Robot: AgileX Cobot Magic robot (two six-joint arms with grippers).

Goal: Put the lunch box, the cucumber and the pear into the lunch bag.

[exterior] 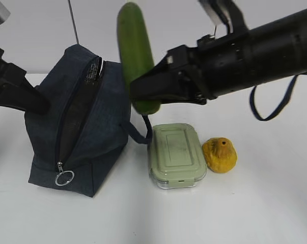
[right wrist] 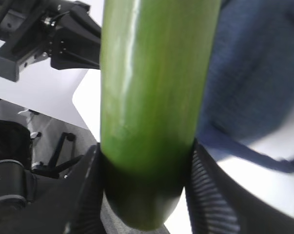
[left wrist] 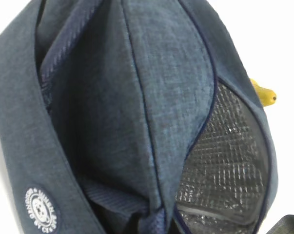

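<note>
Right gripper: you see the right gripper (exterior: pixel 145 94) clamped on the cucumber (exterior: pixel 136 51) near its lower end; in the right wrist view both ribbed fingers (right wrist: pixel 207 187) press against the cucumber's sides (right wrist: pixel 151 97).
Cucumber: it stands nearly upright in the air, lifted clear of the table (exterior: pixel 245 213), just to the right of the lunch bag (exterior: pixel 79 127) and above the lunch box (exterior: pixel 176 155).
Left gripper: you cannot see the claw itself in the left wrist view; its jaws are closed. The left arm (exterior: pixel 13 89) meets the bag's left side in the exterior view; whether it pinches the fabric you cannot tell.
Lunch bag: it sits on the table at the left, zipper undone, with the silver ring pull (exterior: pixel 64 178) at its near lower end. The left wrist view shows the mouth parted and the silver foil lining (left wrist: pixel 225 165) exposed.
Lunch box: it rests on the table just right of the bag, green lid on.
Pear: the pear (exterior: pixel 220 154) lies on the table just beside the lunch box's right edge.
</note>
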